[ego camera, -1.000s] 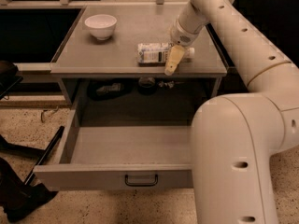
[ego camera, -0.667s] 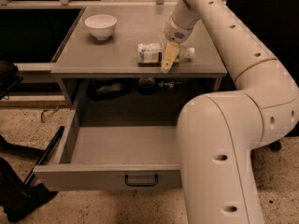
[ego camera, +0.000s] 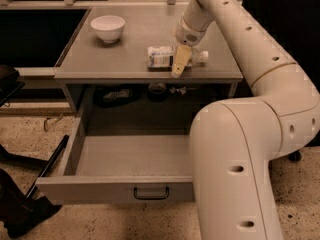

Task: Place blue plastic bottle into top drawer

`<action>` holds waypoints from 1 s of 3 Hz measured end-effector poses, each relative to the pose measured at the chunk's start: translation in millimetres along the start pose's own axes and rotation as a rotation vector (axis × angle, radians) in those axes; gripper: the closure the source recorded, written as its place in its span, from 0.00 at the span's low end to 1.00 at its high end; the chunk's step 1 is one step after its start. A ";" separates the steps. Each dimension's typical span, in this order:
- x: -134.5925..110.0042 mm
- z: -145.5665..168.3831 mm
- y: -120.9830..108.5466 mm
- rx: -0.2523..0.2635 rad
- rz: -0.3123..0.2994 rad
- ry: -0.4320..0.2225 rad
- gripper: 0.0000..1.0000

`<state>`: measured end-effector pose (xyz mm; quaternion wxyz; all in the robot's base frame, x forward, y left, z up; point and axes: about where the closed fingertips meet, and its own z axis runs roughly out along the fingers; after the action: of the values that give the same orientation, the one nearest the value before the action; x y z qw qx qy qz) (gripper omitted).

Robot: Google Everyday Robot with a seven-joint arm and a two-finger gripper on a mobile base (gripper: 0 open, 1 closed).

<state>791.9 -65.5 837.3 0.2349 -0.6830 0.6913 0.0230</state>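
The blue plastic bottle (ego camera: 160, 57) lies on its side on the grey tabletop (ego camera: 125, 54), near the front edge, with its white cap (ego camera: 202, 57) pointing right. My gripper (ego camera: 180, 62) comes down from above and sits right at the bottle's right half, near the neck, covering part of it. The top drawer (ego camera: 90, 156) under the tabletop is pulled wide open towards the camera. Its inside is bare towards the front, and its front panel with the small pull handle (ego camera: 151, 192) is at the bottom.
A white bowl (ego camera: 108, 28) stands at the back left of the tabletop. Dark items (ego camera: 116, 95) lie in the shadowed back part of the drawer. My large white arm (ego camera: 240, 174) fills the right foreground over the drawer's right side. Black objects (ego camera: 20, 209) lie on the speckled floor at left.
My arm has swung a little to the left and the gripper has shifted slightly left over the bottle. The bottle, bowl and drawer have not moved.
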 end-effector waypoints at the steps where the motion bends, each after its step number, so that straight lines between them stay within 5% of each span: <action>1: 0.0 0.0 0.0 0.000 0.000 0.000 0.24; 3: 0.7 -1.2 2.7 0.002 0.003 0.001 0.70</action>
<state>789.0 -66.3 837.3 0.2351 -0.6818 0.6924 0.0221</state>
